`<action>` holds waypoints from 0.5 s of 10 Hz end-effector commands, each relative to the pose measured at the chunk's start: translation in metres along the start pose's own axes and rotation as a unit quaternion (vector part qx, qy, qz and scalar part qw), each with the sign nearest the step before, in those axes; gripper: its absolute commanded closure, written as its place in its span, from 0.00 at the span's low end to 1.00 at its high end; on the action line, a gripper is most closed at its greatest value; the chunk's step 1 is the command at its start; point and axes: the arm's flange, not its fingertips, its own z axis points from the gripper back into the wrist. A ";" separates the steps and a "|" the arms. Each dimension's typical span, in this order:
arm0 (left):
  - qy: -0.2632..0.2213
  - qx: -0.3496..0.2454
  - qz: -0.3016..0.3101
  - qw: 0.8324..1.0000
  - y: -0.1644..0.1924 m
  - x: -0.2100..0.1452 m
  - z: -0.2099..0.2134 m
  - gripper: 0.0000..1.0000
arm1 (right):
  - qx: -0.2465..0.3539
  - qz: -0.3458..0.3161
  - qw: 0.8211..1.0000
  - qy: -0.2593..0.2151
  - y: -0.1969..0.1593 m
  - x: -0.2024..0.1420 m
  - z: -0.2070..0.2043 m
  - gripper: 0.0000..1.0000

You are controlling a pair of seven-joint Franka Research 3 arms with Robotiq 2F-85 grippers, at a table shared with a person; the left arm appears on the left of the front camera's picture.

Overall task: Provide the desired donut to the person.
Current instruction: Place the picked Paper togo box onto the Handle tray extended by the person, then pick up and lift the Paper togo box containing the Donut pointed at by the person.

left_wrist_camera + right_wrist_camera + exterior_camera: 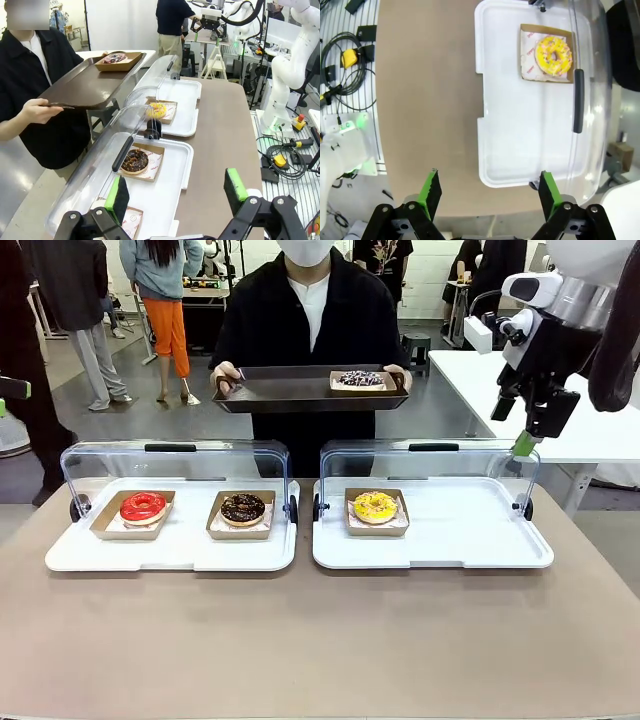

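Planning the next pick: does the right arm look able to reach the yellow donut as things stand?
Probably yes. The clear lid stands swung up behind the yellow donut, leaving it bare from above. The right gripper hangs open over the right end of its white tray, with nothing between.

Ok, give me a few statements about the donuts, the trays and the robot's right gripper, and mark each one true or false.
1. The person holds a dark tray with a sprinkled donut on it. True.
2. The yellow donut shares a tray with the red donut. False: it sits alone in the right white tray; the red donut is beside the chocolate donut in the left white tray.
3. The left lid and the right lid both stand open. True.
4. The right gripper grips the yellow donut. False: it hangs open and empty above that tray's far right corner.
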 end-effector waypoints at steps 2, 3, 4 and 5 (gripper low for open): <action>-0.004 0.000 -0.002 1.000 -0.001 0.001 0.001 0.00 | 0.006 0.000 1.000 -0.003 0.000 0.000 0.004 0.00; -0.004 0.000 -0.002 1.000 -0.001 0.001 0.001 0.00 | 0.006 0.000 1.000 -0.003 0.000 0.000 0.004 0.00; -0.004 0.000 -0.002 1.000 -0.001 0.001 0.001 0.00 | 0.006 0.000 1.000 -0.003 0.000 0.000 0.004 0.00; -0.004 0.000 -0.002 1.000 -0.001 0.001 0.001 0.00 | 0.006 0.000 1.000 -0.003 0.000 0.000 0.004 0.00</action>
